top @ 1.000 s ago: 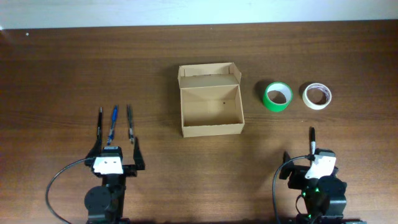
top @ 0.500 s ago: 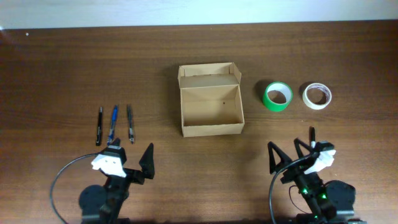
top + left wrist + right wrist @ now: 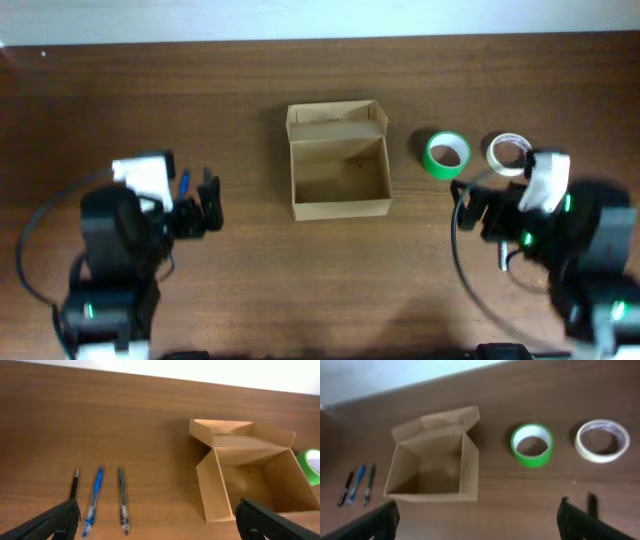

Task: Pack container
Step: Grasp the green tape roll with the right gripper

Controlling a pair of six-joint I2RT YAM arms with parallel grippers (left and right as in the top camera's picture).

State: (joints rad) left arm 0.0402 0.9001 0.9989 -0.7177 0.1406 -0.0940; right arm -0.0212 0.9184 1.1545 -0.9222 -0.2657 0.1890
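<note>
Your container [image 3: 338, 175] sits on the wooden table [image 3: 300, 290] between the two claws, its top open and the flap lid folded back on the far side. From your left claw [image 3: 159, 522] the container [image 3: 245, 480] lies ahead and to the right, with its near left corner just beyond that claw's right finger. From your right claw [image 3: 477, 522] the container [image 3: 432, 467] lies ahead and to the left.

Both claws are spread wide and grip nothing; in each wrist view you see the two fingers at the bottom corners.

Three pens lie side by side ahead of your left claw's left finger: a black pen [image 3: 74, 485], a blue pen [image 3: 95, 500] and a dark pen [image 3: 122, 507], well apart from the container.

Ahead of your right claw and slightly right of its centre lies a green tape roll [image 3: 532, 445], flat on the table. A white tape roll [image 3: 601, 440] lies just beside it, farther right, ahead of that claw's right finger.
</note>
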